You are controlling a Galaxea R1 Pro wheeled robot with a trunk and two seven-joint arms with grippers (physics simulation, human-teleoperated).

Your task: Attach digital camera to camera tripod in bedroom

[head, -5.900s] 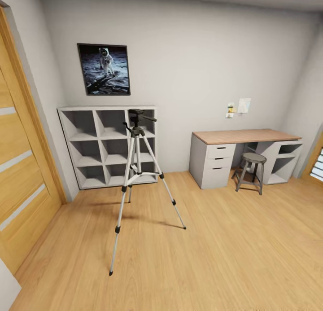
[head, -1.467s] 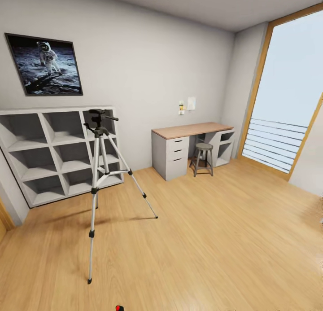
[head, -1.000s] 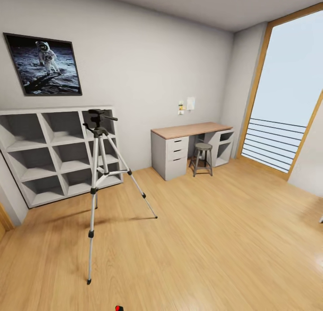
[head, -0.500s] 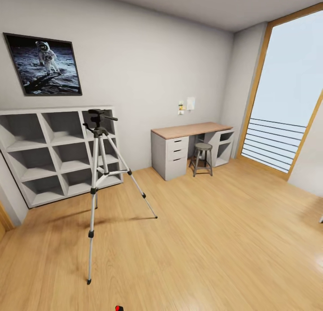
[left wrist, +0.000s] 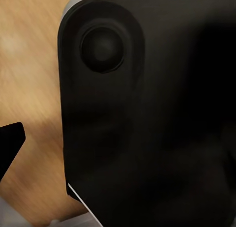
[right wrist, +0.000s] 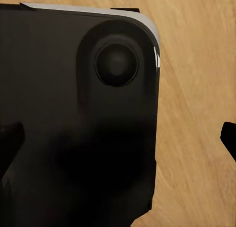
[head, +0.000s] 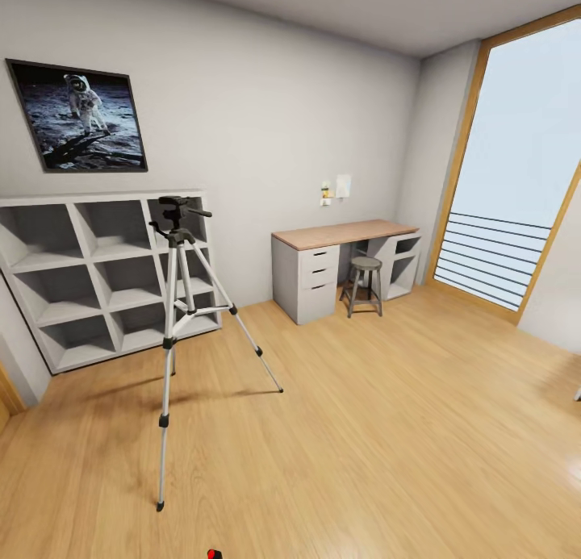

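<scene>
The camera tripod (head: 179, 301) stands on the wood floor at the left of the head view, in front of the white cube shelves (head: 89, 273). It has silver legs, and its dark head (head: 179, 204) carries nothing. A tiny red spot on something black (head: 213, 554) peeks over the bottom edge; I cannot tell whether it is the digital camera. In the wrist views, my left gripper (left wrist: 118, 143) and right gripper (right wrist: 118, 138) hang over a black rounded panel with a round knob (right wrist: 116, 65). Their dark fingertips (right wrist: 10, 141) sit wide apart with the panel showing between them.
An astronaut moon poster (head: 79, 117) hangs above the shelves. A grey desk with a wooden top (head: 343, 260) and a round stool (head: 365, 285) stand against the far wall. A tall window with a railing (head: 516, 188) takes up the right. Open plank floor (head: 379, 430) lies ahead.
Since 5.9 s ago the head view has swung right, so the tripod and shelves now sit further left and the window has come in. Over the last second nothing has moved.
</scene>
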